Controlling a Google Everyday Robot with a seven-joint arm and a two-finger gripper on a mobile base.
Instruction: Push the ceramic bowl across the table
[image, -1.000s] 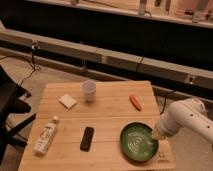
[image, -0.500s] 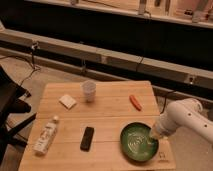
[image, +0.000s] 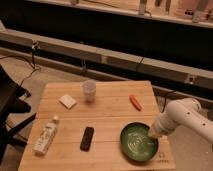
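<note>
The ceramic bowl (image: 137, 142) is wide, shallow and glossy dark green with pale streaks inside. It rests near the front right corner of the light wooden slatted table (image: 107, 117). My white arm reaches in from the right, and the gripper (image: 152, 134) is shut, with its tip at the bowl's right rim, touching or just over it. Nothing is held between the fingers.
A translucent white cup (image: 89, 90) stands at the back middle, a pale sponge (image: 67, 101) to its left, an orange carrot (image: 135, 102) at the back right. A black remote (image: 87, 138) and a lying white bottle (image: 45, 135) occupy the front left. A dark chair (image: 9, 107) stands left of the table.
</note>
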